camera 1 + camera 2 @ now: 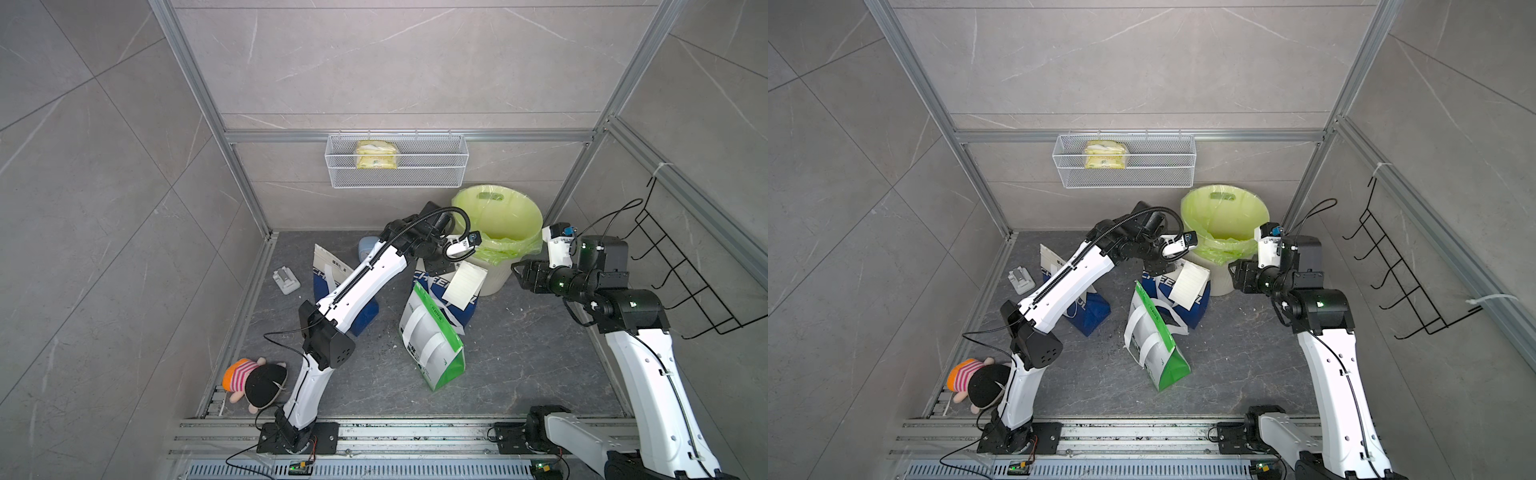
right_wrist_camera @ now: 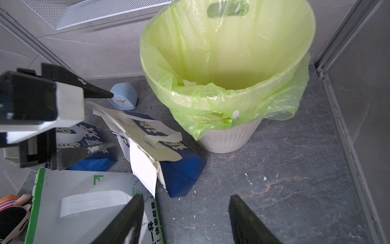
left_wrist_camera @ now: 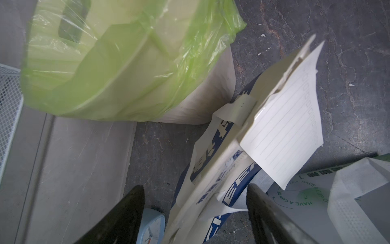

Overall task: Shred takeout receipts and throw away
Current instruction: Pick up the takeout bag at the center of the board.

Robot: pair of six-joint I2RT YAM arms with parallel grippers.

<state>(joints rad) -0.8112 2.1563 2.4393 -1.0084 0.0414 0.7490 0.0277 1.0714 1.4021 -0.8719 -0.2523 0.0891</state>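
One white lined takeout receipt (image 1: 463, 284) (image 1: 1188, 284) (image 3: 282, 131) (image 2: 142, 166) hangs from the top edge of a blue-and-white bag (image 1: 432, 282) (image 3: 213, 169) that leans beside the bin. My left gripper (image 3: 195, 188) (image 1: 438, 266) (image 2: 113, 119) hovers open just above that bag's top edge and handle, gripping nothing. My right gripper (image 2: 185, 196) (image 1: 517, 276) hangs open over bare floor to the right of the bags, in front of the bin. The white bin with a green liner (image 1: 498, 220) (image 2: 228, 63) holds a few white paper bits (image 2: 190, 82).
A green-and-white bag (image 1: 432, 345) stands in front, and a second blue-and-white bag (image 1: 332, 270) lies under my left arm. A blue clock (image 2: 123, 99) sits behind the bags. A plush doll (image 1: 255, 382), a wire basket (image 1: 397, 160) and a black rack (image 1: 685, 270) line the edges.
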